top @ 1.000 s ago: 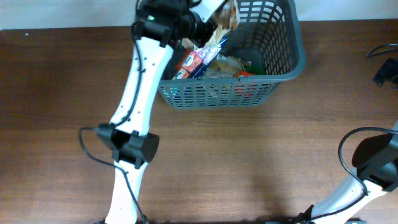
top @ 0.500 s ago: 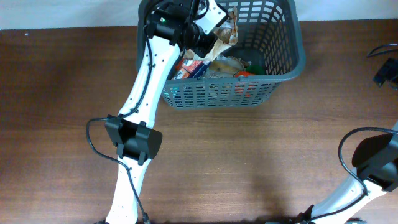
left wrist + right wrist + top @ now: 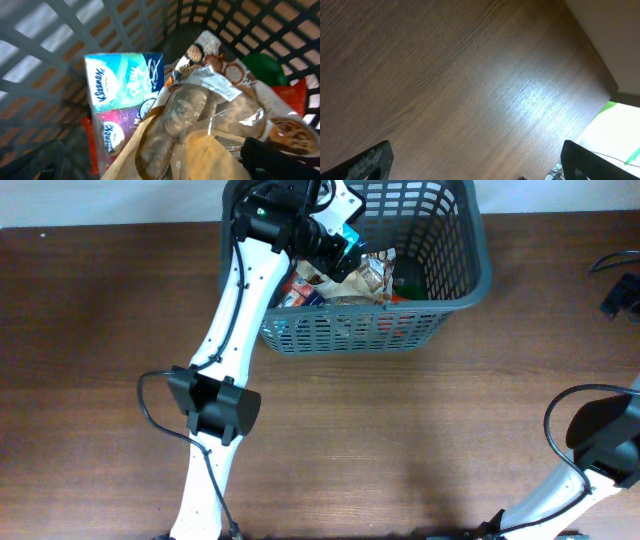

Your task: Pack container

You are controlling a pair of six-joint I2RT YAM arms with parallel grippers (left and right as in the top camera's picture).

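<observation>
The left fingers (image 3: 280,161) stand wide apart, gripping nothing, just above a clear snack bag (image 3: 210,115). The bag lies inside the container (image 3: 455,295), a dark grey slotted basket at the far edge of the worktop (image 3: 400,430). Teal and pink tissue packs (image 3: 125,82) sit beside the bag. The right fingers (image 3: 370,161) are spread open over bare worktop.

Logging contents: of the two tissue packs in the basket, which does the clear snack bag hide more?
The pink tissue pack; the snack bag lies across it, while the teal tissue pack beside it shows nearly its whole face.
</observation>
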